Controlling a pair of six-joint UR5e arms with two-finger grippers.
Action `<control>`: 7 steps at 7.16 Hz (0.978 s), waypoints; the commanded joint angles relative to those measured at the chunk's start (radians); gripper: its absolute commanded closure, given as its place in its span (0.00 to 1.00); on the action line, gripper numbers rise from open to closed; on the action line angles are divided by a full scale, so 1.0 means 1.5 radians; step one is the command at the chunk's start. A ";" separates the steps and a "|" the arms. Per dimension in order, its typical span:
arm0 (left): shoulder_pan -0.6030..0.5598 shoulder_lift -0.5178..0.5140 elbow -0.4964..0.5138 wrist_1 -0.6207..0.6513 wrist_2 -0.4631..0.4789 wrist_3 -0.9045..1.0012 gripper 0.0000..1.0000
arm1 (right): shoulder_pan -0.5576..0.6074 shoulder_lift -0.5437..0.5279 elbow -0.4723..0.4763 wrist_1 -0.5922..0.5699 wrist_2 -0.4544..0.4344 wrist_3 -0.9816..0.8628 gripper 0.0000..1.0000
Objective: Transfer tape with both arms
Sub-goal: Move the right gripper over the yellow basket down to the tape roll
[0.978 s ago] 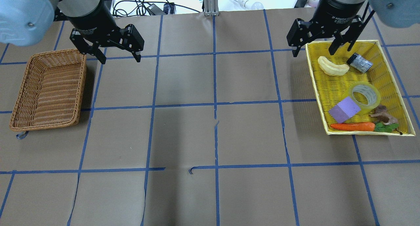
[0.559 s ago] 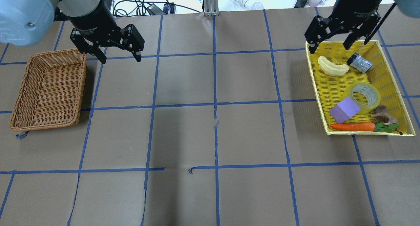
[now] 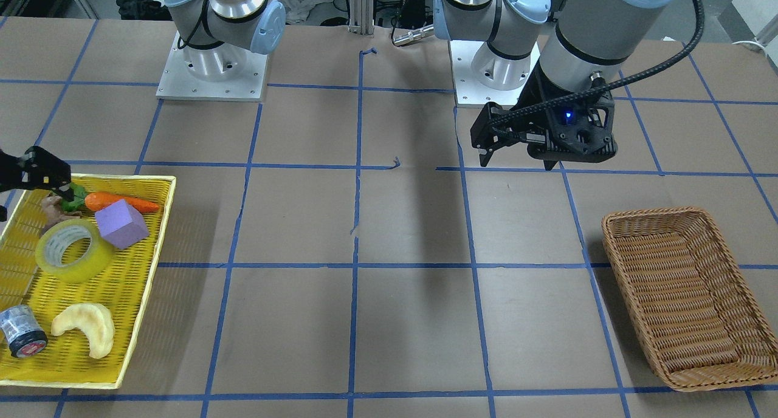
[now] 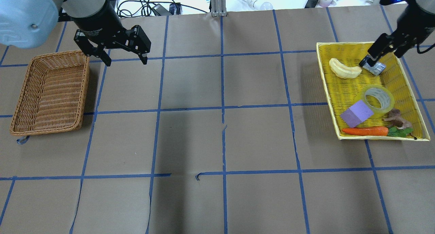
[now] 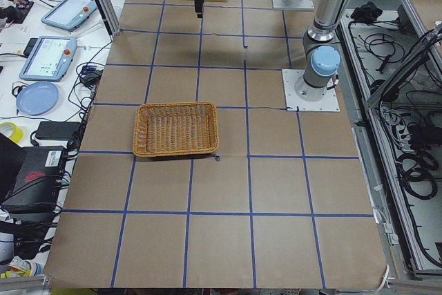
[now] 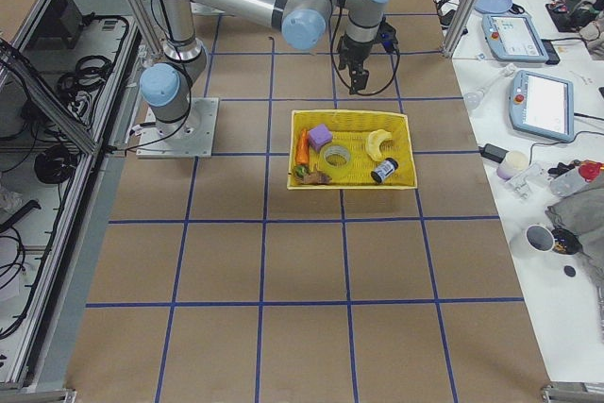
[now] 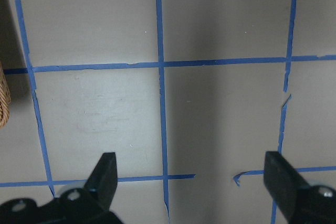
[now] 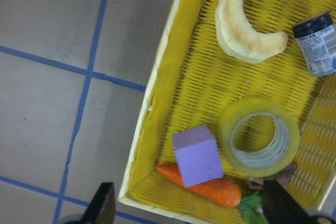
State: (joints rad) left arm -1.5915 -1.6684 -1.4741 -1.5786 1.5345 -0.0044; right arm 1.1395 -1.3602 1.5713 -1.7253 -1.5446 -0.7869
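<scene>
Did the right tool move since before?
Yes. The right tool slid rightward along the far end of the yellow basket, from its left corner to above the grey canister.

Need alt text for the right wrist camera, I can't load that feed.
The tape lies flat in the yellow tray, below the open right gripper, with a purple cube beside it. A carrot, a pale crescent and a grey cylinder share the tray; brown table with blue lines fills the left.
</scene>
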 commanded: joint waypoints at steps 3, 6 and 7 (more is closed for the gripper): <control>-0.001 -0.001 -0.001 0.000 0.000 0.006 0.00 | -0.078 0.156 0.110 -0.295 -0.005 -0.159 0.01; -0.001 -0.008 -0.002 0.000 0.000 0.008 0.00 | -0.078 0.162 0.128 -0.302 -0.011 -0.172 0.45; -0.001 -0.008 -0.002 0.000 -0.001 0.007 0.00 | -0.078 0.162 0.128 -0.299 -0.024 -0.187 0.77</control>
State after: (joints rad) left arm -1.5923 -1.6788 -1.4768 -1.5785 1.5332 0.0073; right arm 1.0234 -1.1194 1.7600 -2.1752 -1.5636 -1.0438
